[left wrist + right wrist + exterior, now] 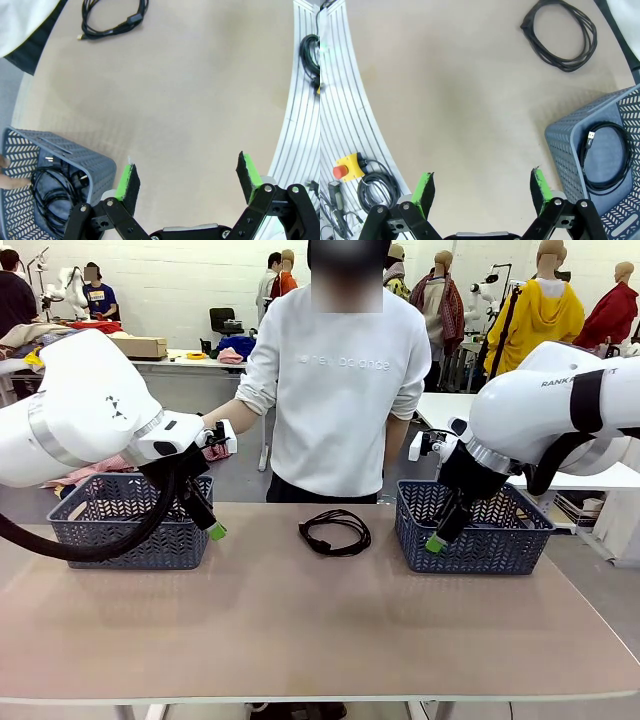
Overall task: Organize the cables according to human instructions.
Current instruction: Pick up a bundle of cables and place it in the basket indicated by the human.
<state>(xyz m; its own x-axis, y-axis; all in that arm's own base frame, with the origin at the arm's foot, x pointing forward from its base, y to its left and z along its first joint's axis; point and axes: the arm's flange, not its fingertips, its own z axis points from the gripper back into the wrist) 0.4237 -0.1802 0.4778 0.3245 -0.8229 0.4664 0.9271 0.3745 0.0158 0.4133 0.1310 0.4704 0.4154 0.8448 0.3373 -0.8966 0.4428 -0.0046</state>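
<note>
One coiled black cable (335, 532) lies on the table's far middle, in front of the human (340, 380) in a white sweatshirt. It lies at the top of the left wrist view (112, 17) and the right wrist view (565, 35). My left gripper (212, 527) hangs open beside the left basket (130, 540), its fingers (127, 182) empty over bare table. That basket (65, 147) holds coiled cables (47, 192). My right gripper (437, 540) is open at the right basket (470, 540), which holds one coil (605, 155). One of the human's arms reaches toward the left basket.
Both grey-blue mesh baskets stand at the far side, left and right. Bare tabletop stretches between them and to the front edge. A yellow emergency-stop box (345, 167) and a grey lead (377, 190) sit on the ribbed rail below the table edge.
</note>
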